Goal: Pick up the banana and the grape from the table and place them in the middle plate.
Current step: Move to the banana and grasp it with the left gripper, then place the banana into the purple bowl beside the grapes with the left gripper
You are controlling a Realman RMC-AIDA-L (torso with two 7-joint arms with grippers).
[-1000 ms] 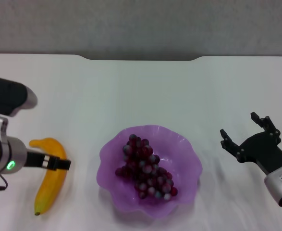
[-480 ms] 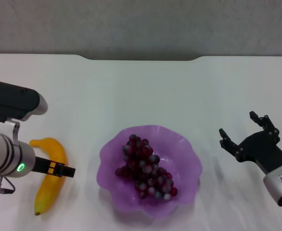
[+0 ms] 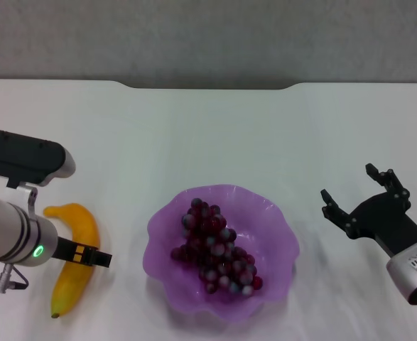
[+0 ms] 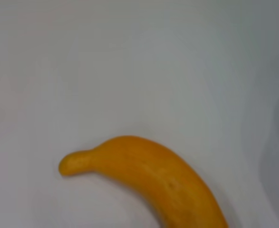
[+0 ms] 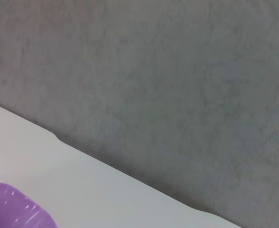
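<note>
The yellow-orange banana (image 3: 72, 264) lies on the white table (image 3: 215, 135) at the left, and fills the lower part of the left wrist view (image 4: 153, 178). My left gripper (image 3: 94, 257) reaches across the banana's middle from the left, just over it. The dark red-purple grape (image 3: 213, 249) bunch lies inside the middle plate (image 3: 275, 234), a purple dish with a wavy rim. A piece of that rim shows in the right wrist view (image 5: 13, 209). My right gripper (image 3: 359, 192) hovers open and holding nothing to the right of the plate.
The table's far edge has a shallow notch (image 3: 208, 87) against a grey wall (image 3: 208, 35). Bare white tabletop lies behind the plate and between the plate and each arm.
My left arm has moved straight down, its gripper sinking towards the banana. The right gripper has shifted only slightly. Banana, grape and plate have stayed put.
</note>
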